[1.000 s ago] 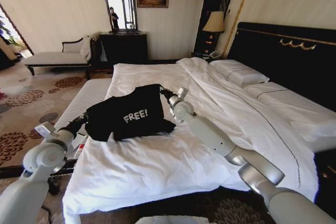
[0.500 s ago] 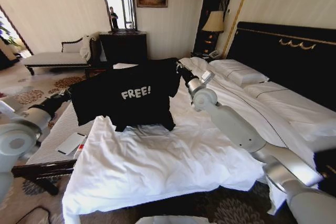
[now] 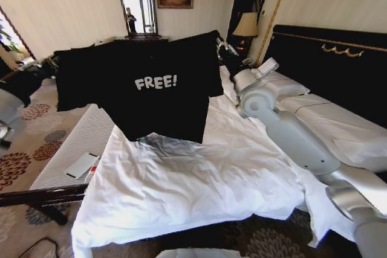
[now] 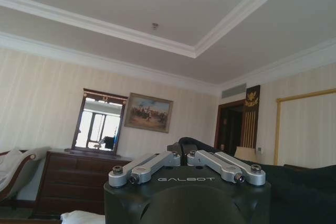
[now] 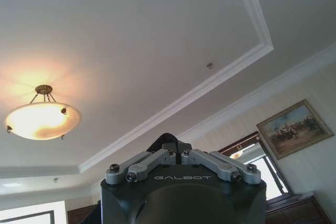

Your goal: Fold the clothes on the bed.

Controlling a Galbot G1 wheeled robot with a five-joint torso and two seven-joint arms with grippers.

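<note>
Black soft T-shirt [image 3: 154, 89] with white "FREE!" lettering, stretched flat in the air above the bed [image 3: 199, 179], at roughly 11 o'clock of the head view. Left gripper [image 3: 53, 60], at 10 o'clock, is clenched on one sleeve end; right gripper [image 3: 221, 48], at 1 o'clock, is clenched on the other. In each wrist view the fingers [image 4: 157, 160] [image 5: 157, 157] are shut, with dark cloth showing just past their tips. The shirt's hem hangs just above the rumpled white duvet [image 3: 181, 191]. A dark headboard [image 3: 332, 67] stands at 3 o'clock.
</note>
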